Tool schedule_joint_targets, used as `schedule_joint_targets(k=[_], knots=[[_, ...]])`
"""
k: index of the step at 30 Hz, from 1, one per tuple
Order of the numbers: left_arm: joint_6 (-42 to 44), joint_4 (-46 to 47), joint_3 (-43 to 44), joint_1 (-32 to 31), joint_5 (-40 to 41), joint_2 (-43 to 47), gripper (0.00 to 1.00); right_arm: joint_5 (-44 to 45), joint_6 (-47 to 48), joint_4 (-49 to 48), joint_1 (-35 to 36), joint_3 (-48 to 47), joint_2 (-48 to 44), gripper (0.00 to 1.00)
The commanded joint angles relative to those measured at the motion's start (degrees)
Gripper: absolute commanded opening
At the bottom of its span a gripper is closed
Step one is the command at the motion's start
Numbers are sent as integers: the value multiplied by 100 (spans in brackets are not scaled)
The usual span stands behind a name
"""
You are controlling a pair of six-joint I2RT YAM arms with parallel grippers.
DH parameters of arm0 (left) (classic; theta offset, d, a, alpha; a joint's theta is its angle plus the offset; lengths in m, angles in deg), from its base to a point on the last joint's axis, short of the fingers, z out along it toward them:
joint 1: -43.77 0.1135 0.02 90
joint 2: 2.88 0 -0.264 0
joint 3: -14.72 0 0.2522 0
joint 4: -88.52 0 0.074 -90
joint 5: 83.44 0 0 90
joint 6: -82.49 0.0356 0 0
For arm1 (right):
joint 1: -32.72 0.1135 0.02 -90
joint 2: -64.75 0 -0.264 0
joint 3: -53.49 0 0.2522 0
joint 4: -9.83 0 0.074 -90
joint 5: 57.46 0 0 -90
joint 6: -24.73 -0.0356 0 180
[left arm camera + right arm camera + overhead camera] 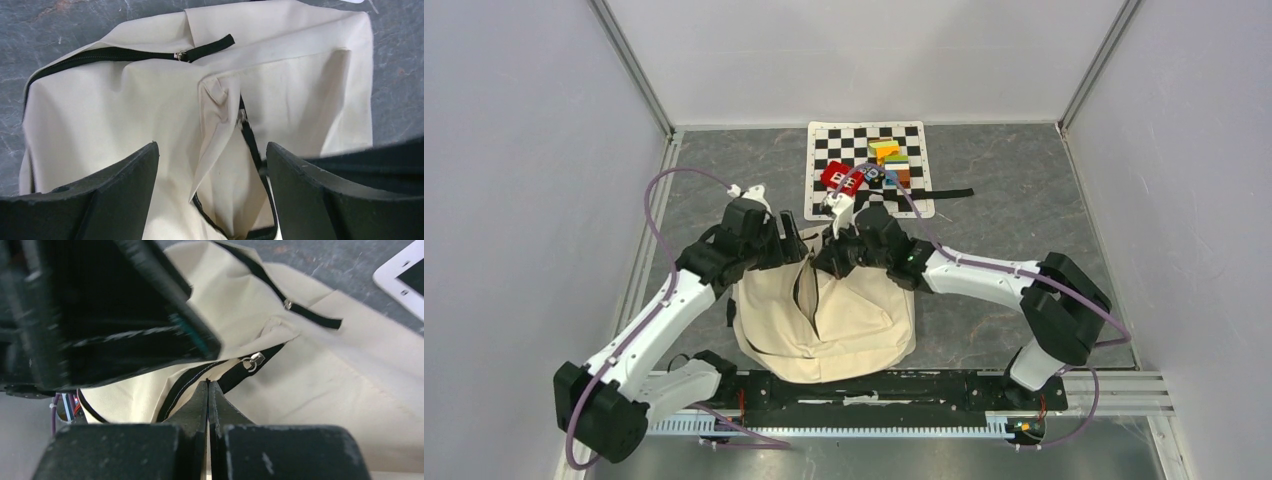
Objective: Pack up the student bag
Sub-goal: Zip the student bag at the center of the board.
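Left wrist, left gripper [211, 150] spread over student bag [125, 110], right gripper [208, 385] closed at zipper [236, 374]

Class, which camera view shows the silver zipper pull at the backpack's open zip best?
Right wrist: the zipper pull is close, sharp and unobstructed. The left wrist shows it smaller. Top external shows only the backpack and its open slit; the pull is too small to find.

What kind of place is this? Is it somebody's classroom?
Probably not: it looks like a robot test booth. Plain grey walls box in a table, two robot arms sit on a rail, and a checkerboard mat lies at the back.
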Motion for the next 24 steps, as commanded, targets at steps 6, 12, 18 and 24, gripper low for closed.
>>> schedule_joint_targets(k=[6, 12, 18, 24], knots=[[468, 744, 421, 190, -666, -1431, 82, 162, -304, -469, 429, 422, -199, 0], [721, 1026, 484, 199, -962, -1951, 73, 190, -261, -486, 458, 431, -213, 0], [855, 1195, 527, 202, -1071, -2183, 46, 217, -176, -355, 486, 350, -237, 0], [997, 1248, 665, 200, -1105, -2315, 13, 259, -21, -115, 584, 278, -277, 0]])
